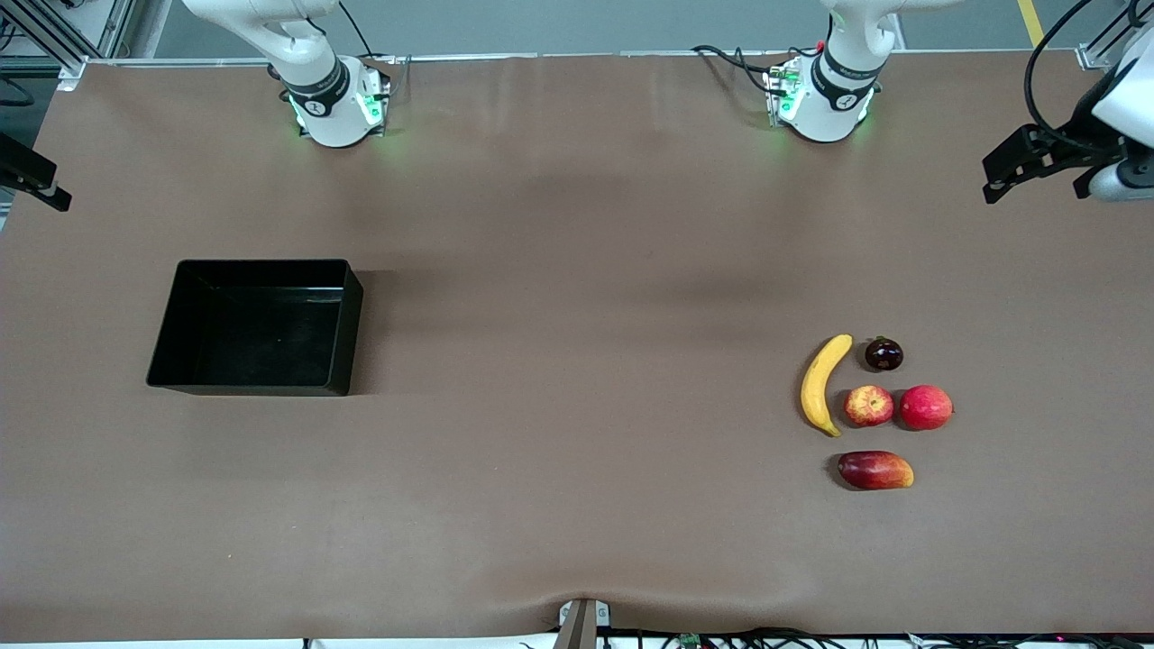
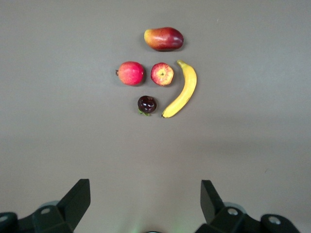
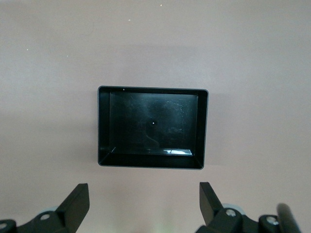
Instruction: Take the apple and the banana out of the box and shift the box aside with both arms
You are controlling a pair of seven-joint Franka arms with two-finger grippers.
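The yellow banana (image 1: 819, 386) (image 2: 183, 91) lies at the left arm's end of the table. Beside it sits the small red apple with yellow blotches (image 1: 868, 406) (image 2: 162, 74). The black box (image 1: 261, 264) (image 3: 153, 89) stands empty at the right arm's end. My left gripper (image 2: 146, 187) (image 1: 1037, 185) hangs open high over the table edge at the left arm's end, well clear of the fruits. My right gripper (image 3: 144, 189) is also open, high in the air and apart from the box, holding nothing.
An evenly red round fruit (image 1: 926, 407) (image 2: 131, 73) sits beside the apple. A dark purple fruit (image 1: 883, 354) (image 2: 146, 104) lies farther from the front camera, and a red-and-yellow mango (image 1: 874, 470) (image 2: 164, 39) nearer. Bare brown table (image 1: 577, 361) lies between box and fruits.
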